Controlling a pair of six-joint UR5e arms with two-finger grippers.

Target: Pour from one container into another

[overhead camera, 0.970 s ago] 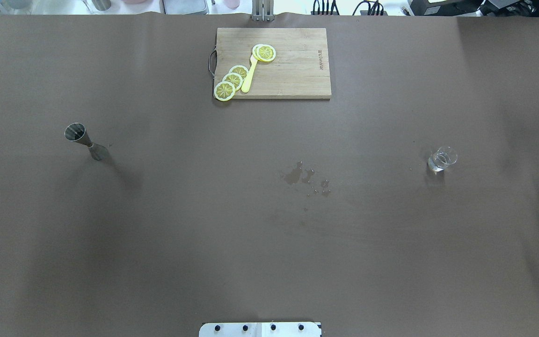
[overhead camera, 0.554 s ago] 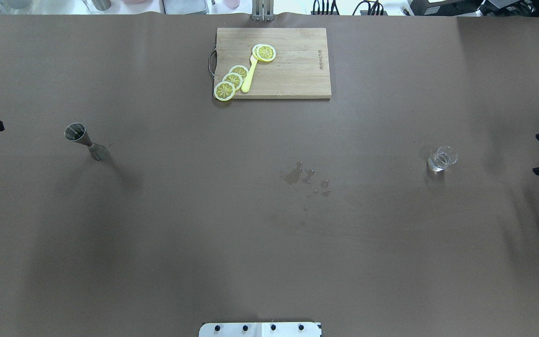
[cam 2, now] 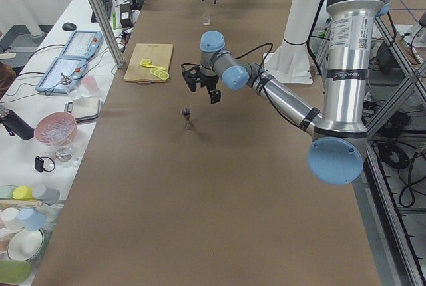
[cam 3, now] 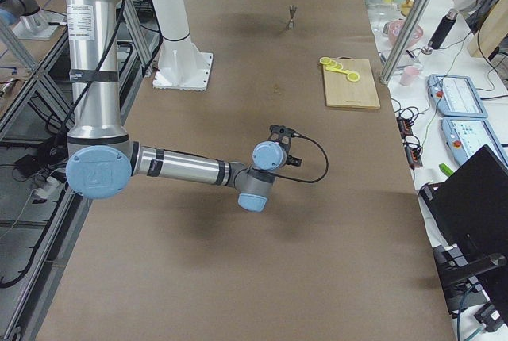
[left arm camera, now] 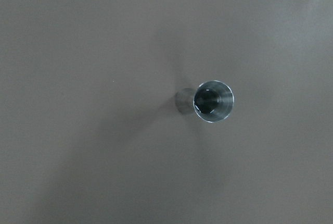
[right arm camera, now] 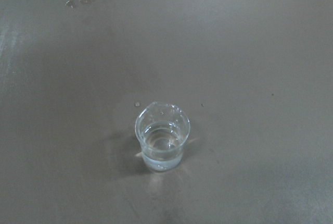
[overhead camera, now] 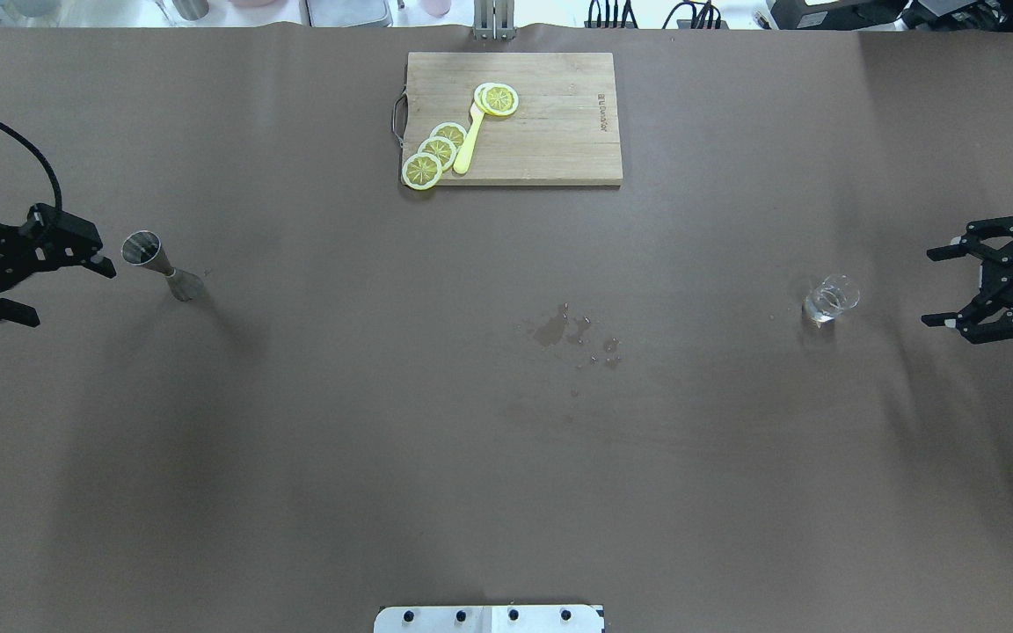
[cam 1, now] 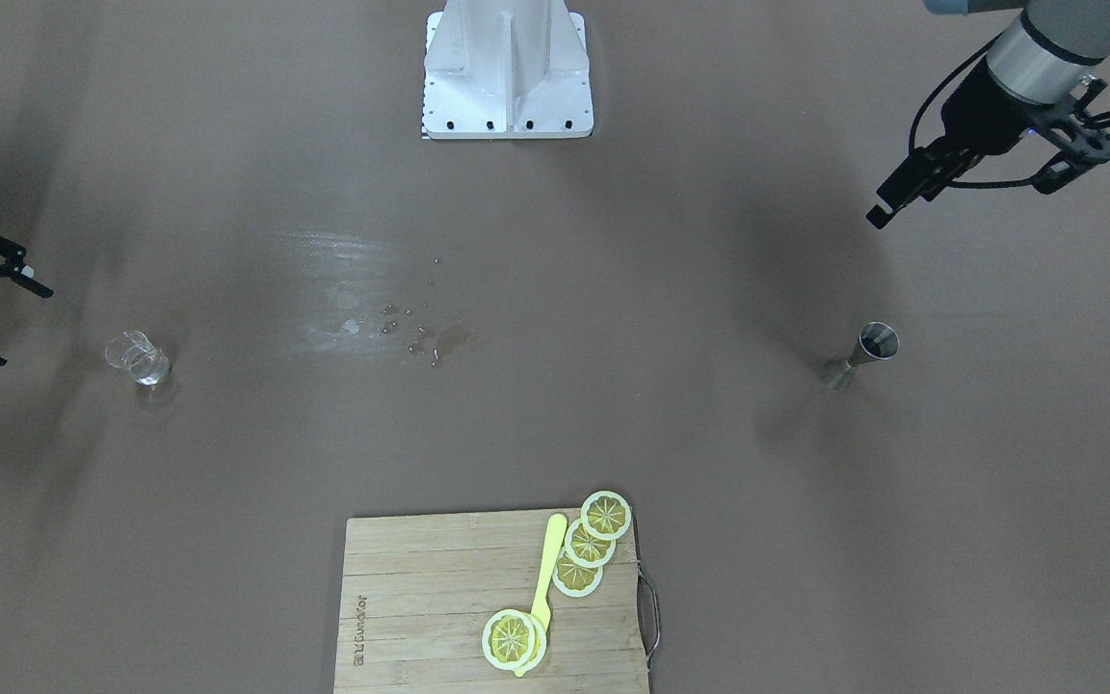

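Observation:
The small clear glass cup (overhead camera: 830, 299) stands upright on the brown table at the right, with clear liquid in it; the right wrist view shows the cup (right arm camera: 162, 140) from above. My right gripper (overhead camera: 930, 288) hangs open to the right of it, apart from it. At the left stands the steel hourglass jigger (overhead camera: 159, 264), upright, its dark mouth showing in the left wrist view (left arm camera: 213, 100). My left gripper (overhead camera: 67, 290) is open, raised just left of the jigger, with nothing between its fingers.
A wooden cutting board (overhead camera: 559, 132) at the table's far middle carries lemon slices (overhead camera: 436, 149) and a yellow utensil (overhead camera: 469, 141). A small wet spill (overhead camera: 572, 334) marks the table's centre. The robot base plate (overhead camera: 489, 618) sits at the near edge.
Both arms have come inward from the table's ends: the left gripper toward the jigger, the right gripper toward the glass cup. Both stay open. Cup and jigger have not moved.

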